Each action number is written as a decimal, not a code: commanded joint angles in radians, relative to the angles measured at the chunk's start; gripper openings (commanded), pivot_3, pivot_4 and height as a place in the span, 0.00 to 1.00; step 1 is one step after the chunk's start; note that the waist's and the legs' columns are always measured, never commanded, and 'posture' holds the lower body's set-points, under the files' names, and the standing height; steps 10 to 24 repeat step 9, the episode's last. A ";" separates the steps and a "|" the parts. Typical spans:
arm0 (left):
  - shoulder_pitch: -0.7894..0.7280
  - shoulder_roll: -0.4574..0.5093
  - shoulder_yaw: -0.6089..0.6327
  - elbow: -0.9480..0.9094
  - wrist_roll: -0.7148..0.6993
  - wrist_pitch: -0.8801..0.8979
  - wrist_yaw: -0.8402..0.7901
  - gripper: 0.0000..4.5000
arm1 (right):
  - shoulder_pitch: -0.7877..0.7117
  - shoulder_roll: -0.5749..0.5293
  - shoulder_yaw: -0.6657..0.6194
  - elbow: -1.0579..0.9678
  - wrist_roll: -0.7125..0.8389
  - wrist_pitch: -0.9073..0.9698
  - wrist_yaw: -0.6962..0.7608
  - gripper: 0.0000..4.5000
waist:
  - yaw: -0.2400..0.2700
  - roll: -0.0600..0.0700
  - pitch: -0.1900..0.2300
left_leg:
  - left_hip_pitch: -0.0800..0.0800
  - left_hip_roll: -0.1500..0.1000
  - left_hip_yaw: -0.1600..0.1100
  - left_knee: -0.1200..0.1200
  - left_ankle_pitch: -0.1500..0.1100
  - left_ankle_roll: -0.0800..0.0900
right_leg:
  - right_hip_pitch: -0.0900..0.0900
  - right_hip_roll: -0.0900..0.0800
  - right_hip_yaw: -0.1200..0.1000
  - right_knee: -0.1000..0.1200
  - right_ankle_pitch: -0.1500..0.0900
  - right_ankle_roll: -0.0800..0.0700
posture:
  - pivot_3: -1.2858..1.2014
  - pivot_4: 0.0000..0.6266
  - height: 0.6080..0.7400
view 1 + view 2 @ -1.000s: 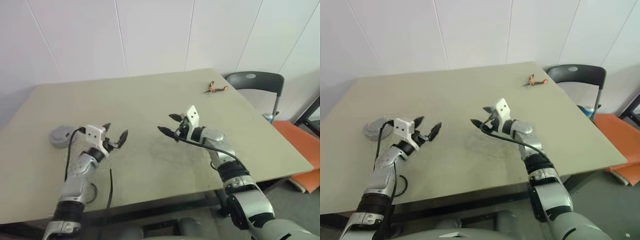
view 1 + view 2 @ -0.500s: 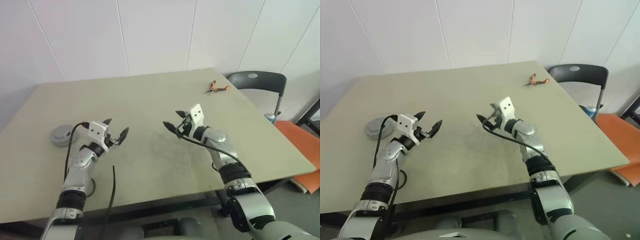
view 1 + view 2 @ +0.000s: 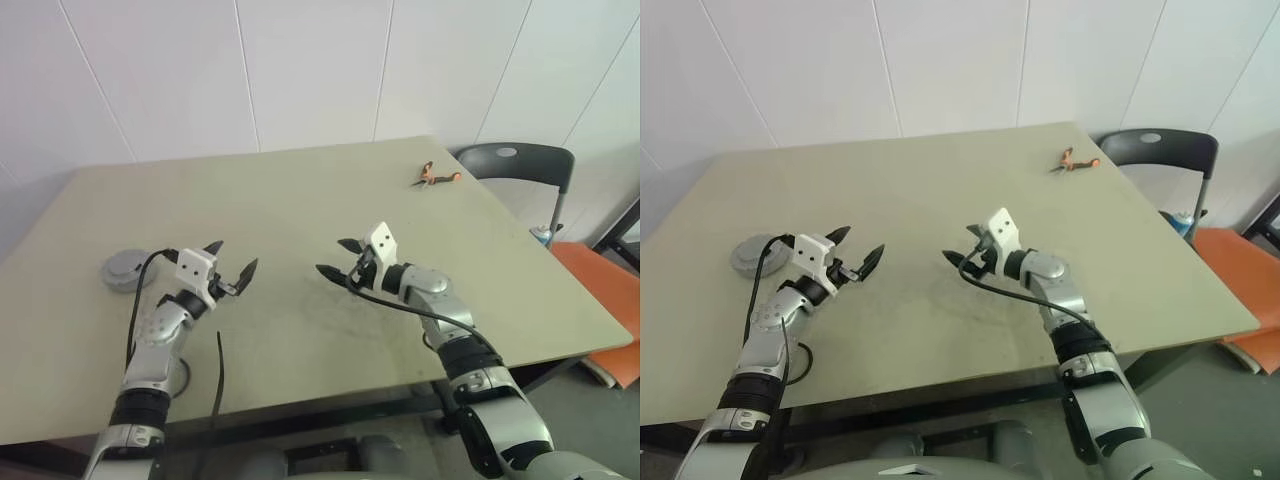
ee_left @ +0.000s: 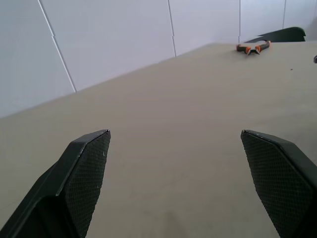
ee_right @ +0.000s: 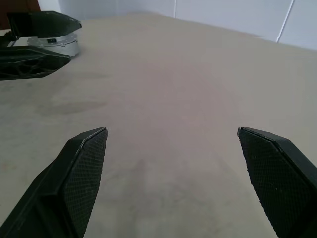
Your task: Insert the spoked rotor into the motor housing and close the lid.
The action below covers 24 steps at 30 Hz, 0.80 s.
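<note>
Lid, the round grey metal disc, sits flat near the counter's left edge, just beyond the left gripper and not touching it. Both grippers hang above the bare middle of the counter with nothing in them, jaws spread wide, tips pointing toward each other with a clear gap between. The right gripper is a bit further in. Over at the far right corner there's a small pair of orange-handled pliers, and a dark chair stands just past that corner.
</note>
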 commanded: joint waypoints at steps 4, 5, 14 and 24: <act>-0.081 -0.017 -0.003 0.048 0.008 -0.019 -0.027 1.00 | -0.025 0.003 -0.035 -0.023 0.013 -0.050 -0.039 0.97 | 0.001 0.000 0.000 | 0.000 -0.001 0.000 0.000 0.000 0.000 | 0.000 0.000 0.000 0.000 0.000 0.000 | 0.52 0.00 1.00; -0.093 -0.020 -0.004 0.053 0.007 -0.019 -0.029 1.00 | -0.019 0.003 -0.033 -0.034 0.015 -0.047 -0.040 0.97 | 0.001 0.000 0.000 | 0.000 -0.001 0.000 0.000 0.000 0.000 | 0.000 0.000 0.000 0.000 0.000 0.000 | 0.52 0.00 1.00; -0.110 -0.039 -0.013 0.084 0.013 -0.031 -0.043 1.00 | -0.008 -0.012 -0.029 -0.038 0.019 -0.044 -0.019 0.97 | 0.001 0.000 0.000 | 0.000 -0.001 0.000 0.000 0.000 0.000 | 0.000 0.000 0.000 0.000 0.000 0.000 | 0.52 0.00 1.00; -0.110 -0.039 -0.013 0.084 0.013 -0.031 -0.043 1.00 | -0.008 -0.012 -0.029 -0.038 0.019 -0.044 -0.019 0.97 | 0.001 0.000 0.000 | 0.000 -0.001 0.000 0.000 0.000 0.000 | 0.000 0.000 0.000 0.000 0.000 0.000 | 0.52 0.00 1.00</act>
